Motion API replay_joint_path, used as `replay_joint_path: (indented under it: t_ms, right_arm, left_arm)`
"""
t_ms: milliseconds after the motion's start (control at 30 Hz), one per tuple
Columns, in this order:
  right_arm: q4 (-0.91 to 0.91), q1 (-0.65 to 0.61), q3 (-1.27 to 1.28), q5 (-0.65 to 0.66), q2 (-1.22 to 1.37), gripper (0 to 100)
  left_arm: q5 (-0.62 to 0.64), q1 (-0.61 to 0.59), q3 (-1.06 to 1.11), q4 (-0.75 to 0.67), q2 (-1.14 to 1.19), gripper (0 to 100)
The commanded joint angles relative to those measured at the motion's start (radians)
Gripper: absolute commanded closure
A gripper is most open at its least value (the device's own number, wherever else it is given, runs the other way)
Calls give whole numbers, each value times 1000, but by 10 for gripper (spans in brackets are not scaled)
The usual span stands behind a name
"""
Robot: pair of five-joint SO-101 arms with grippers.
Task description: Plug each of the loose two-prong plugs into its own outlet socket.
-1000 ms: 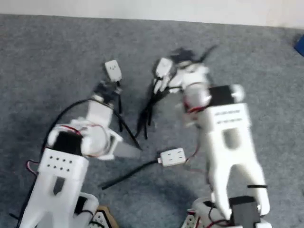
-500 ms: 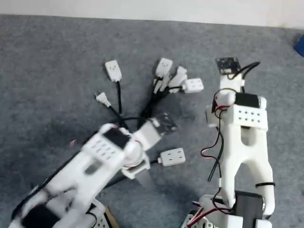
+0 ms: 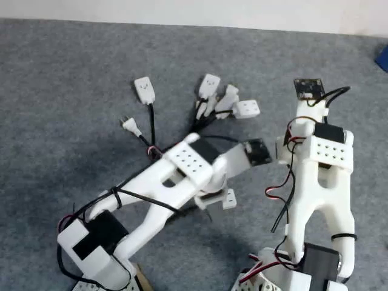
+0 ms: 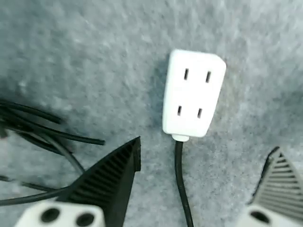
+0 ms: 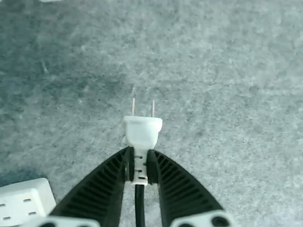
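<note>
My right pincer [image 5: 138,161] pinches white two-prong plug [image 5: 142,128] at its base, prongs pointing out over grey carpet [image 5: 227,71]. My left pincer [image 4: 206,147] spread wide above white outlet socket [image 4: 193,94] lying flat, its black cord [image 4: 181,179] running between fingers. On carpet, apart from both pincers: second loose plug [image 3: 128,125].

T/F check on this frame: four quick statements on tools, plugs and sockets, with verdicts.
1. The right tool grips a white two-prong plug. True.
2. The left tool is shut on the white four-slot socket block. False: the tool is open and the block lies ungripped ahead of it.
3. The held plug's prongs sit in a socket. False: they are bare, over the grey carpet.
4. A second white plug lies loose on the carpet. True.
</note>
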Motion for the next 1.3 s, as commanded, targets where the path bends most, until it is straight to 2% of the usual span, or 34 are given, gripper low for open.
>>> replay_joint_path:
  t_ms: [0,233,300,667,733,933,1033,1167,1267]
  right_arm:
    - [-30,18,-2,12,-16,991]
    - [-30,42,-7,18,-10,991]
    - [-31,64,-10,18,-10,991]
    - [-31,35,-2,18,-10,991]
    - [-31,33,-2,18,-10,991]
    - [-31,33,-2,20,-10,991]
    - [-31,33,-2,20,-10,991]
    - [-31,33,-2,20,-10,991]
    - [-31,33,-2,20,-10,991]
  left_arm:
    - [-8,16,-90,25,1,610]
    - [-12,13,-101,-32,186,611]
    - [-78,12,-108,-34,228,611]
    - [-97,10,-145,-49,259,611]
    - [-95,10,-134,-78,260,645]
    - [-100,-21,-183,-106,334,837]
    - [-104,-62,-234,-101,375,848]
    - [-186,-114,-321,-15,394,848]
    - [-199,-154,-383,17,397,847]
